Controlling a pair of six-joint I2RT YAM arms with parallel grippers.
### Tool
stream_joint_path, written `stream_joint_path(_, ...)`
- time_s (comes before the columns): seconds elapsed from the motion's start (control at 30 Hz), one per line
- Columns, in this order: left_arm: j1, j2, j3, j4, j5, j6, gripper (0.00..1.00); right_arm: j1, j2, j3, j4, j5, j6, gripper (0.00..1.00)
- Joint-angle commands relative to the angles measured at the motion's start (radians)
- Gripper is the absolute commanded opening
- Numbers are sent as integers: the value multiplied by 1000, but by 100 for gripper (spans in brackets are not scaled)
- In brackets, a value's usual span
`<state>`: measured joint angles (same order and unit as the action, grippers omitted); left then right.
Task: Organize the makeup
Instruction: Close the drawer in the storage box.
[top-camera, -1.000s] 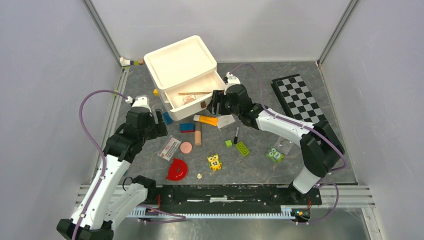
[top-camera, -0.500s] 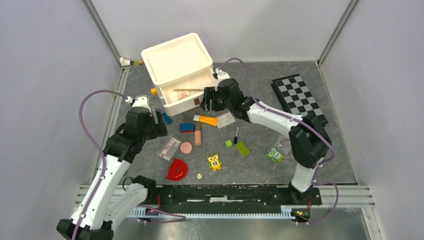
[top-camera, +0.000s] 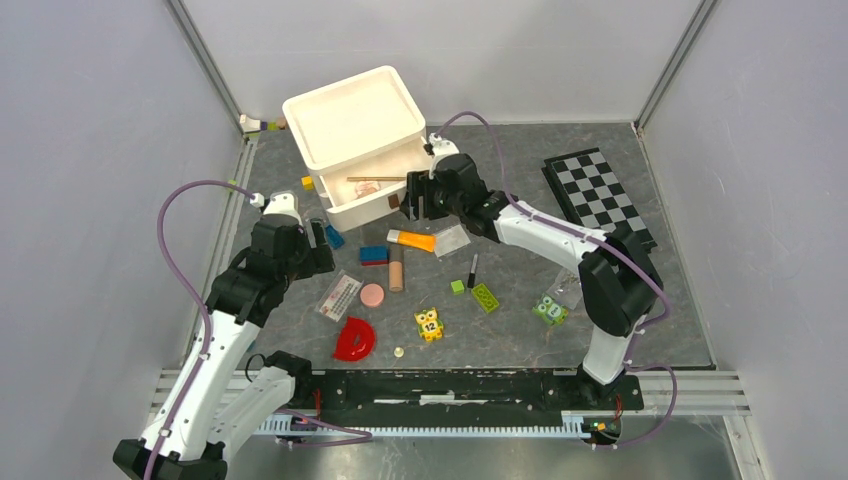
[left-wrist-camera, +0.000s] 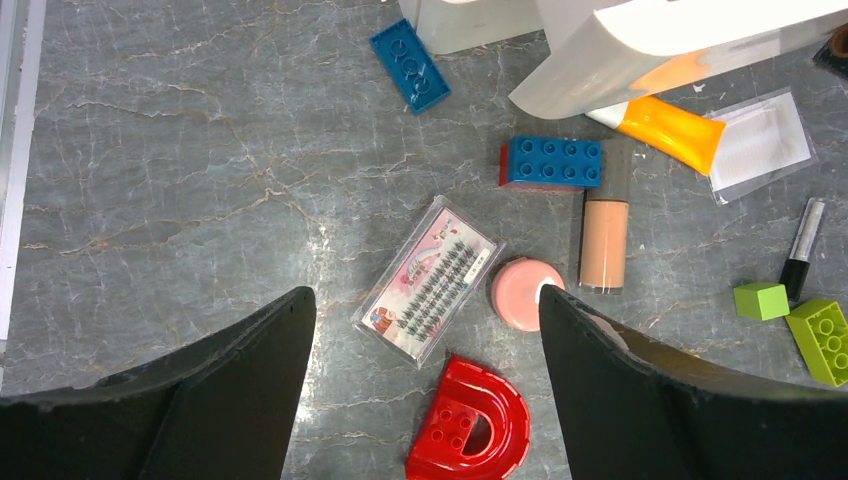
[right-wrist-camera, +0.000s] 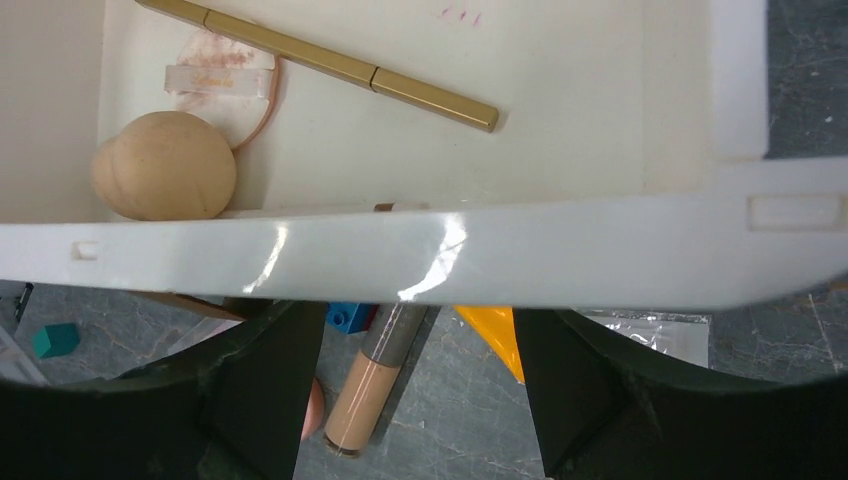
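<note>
The makeup lies on the table's middle: an orange tube (top-camera: 412, 240), a beige stick (top-camera: 396, 268), a round pink disc (top-camera: 372, 295), a thin black pencil (top-camera: 472, 268), a clear packet (top-camera: 452, 240) and a lash packet (top-camera: 340, 296). My left gripper (top-camera: 322, 242) is open and empty above them; its wrist view shows the lash packet (left-wrist-camera: 430, 293), pink disc (left-wrist-camera: 524, 294) and beige stick (left-wrist-camera: 604, 230). My right gripper (top-camera: 415, 200) is open at the front wall (right-wrist-camera: 420, 265) of the white box's open drawer (top-camera: 365, 195), which holds a gold pencil (right-wrist-camera: 320, 62) and a sponge (right-wrist-camera: 165, 165).
The white box (top-camera: 350, 120) stands at the back. Toy bricks (top-camera: 374, 254), owl blocks (top-camera: 429, 323) and a red half-ring (top-camera: 354, 340) lie among the makeup. A checkered board (top-camera: 598, 195) lies at the right. Metal rails line the left and near edges.
My right gripper moved left and back against the drawer; the white box shifted left and the drawer slid partly in. The left arm has not moved.
</note>
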<state>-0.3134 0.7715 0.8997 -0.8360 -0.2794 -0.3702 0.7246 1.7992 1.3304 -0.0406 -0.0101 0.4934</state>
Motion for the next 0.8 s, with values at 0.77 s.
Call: stream_joint_path(0.77,4,-17,0,29,-7,45,88,-9,141,315,16,75,-48,76)
